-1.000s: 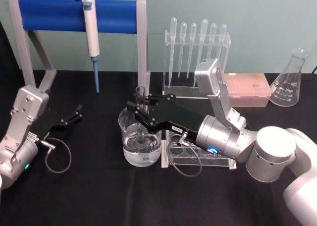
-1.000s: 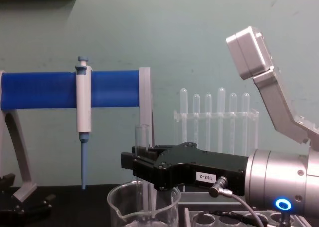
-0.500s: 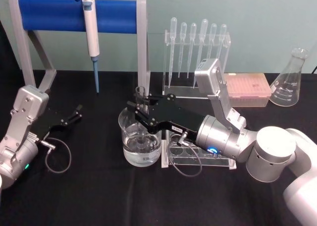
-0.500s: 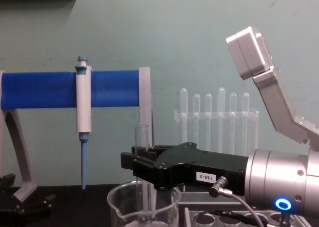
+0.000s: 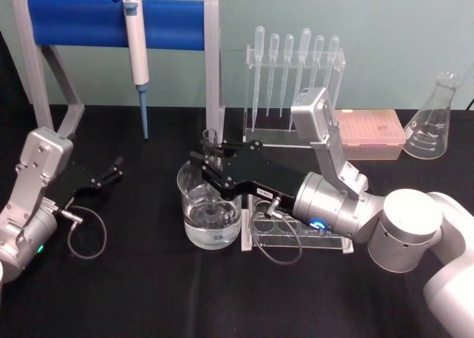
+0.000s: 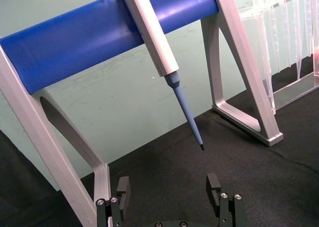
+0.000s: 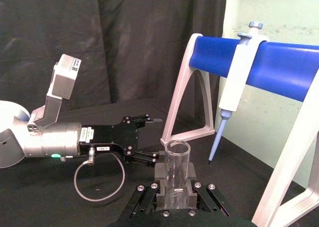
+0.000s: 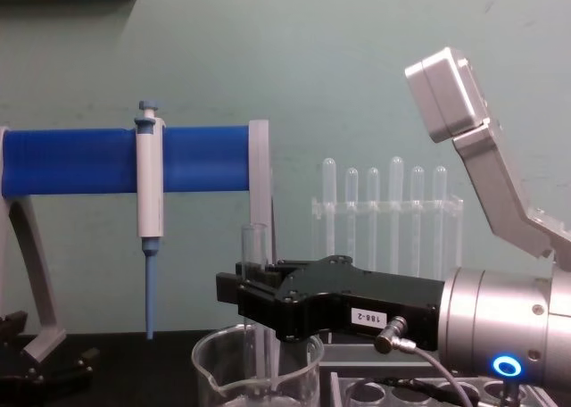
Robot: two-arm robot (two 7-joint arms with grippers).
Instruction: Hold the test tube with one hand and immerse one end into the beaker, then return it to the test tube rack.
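Observation:
My right gripper point(image 5: 209, 162) is shut on the test tube point(image 5: 210, 139), a clear glass tube held upright with its open rim on top. Its lower end reaches down inside the beaker point(image 5: 222, 230), a wide clear glass holding some water at table centre. The chest view shows the tube point(image 8: 254, 246) rising above the black fingers and the gripper point(image 8: 245, 293) just over the beaker's rim point(image 8: 214, 376). From the right wrist, the tube point(image 7: 178, 160) sits clamped between both pads. At the left, my left gripper point(image 5: 104, 176) rests open on the black cloth, holding nothing point(image 6: 169, 194).
A blue-barred stand with a blue-and-white pipette point(image 5: 136, 41) is at the back left. A clear rack of plastic pipettes point(image 5: 296, 64), a pink tip box point(image 5: 370, 134) and a conical flask point(image 5: 433, 119) line the back. A round-holed tube rack point(image 5: 296, 236) lies under my right wrist.

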